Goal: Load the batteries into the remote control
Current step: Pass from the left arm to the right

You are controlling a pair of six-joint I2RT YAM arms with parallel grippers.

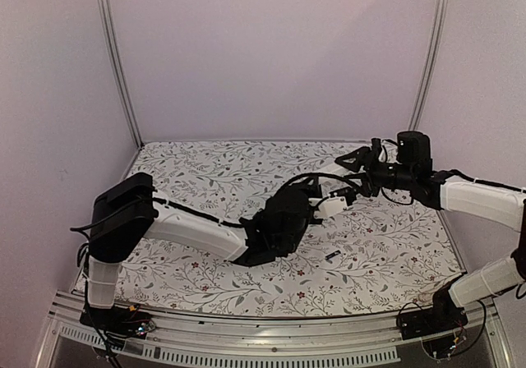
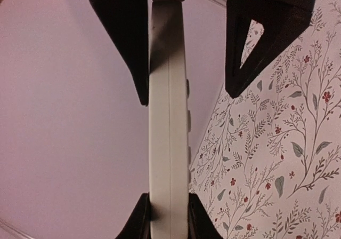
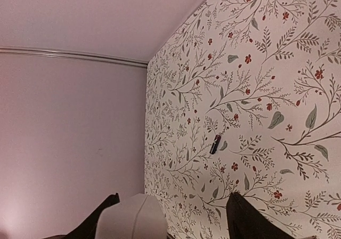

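Remote control [image 2: 169,116] is held up off the table [image 1: 205,171], pinched edge-on by the left gripper [image 2: 168,220]. Both of its pads are squeezed tight against the remote's flat faces, so it's a solid grip. In the top view it sits a bit right of mid-table, with its free end aimed at roughly 2 o'clock. The right gripper [image 3: 173,209] reaches in from that 2 o'clock side and is spread wide around that end. One finger [image 2: 125,41] looks to be right against the remote, while the other one [image 2: 261,36] stands well clear of it. One battery [image 3: 215,143], a tiny dark cylinder, lies loose on the floral tabletop at about 6 o'clock from the remote. It's nearby but touching nothing.
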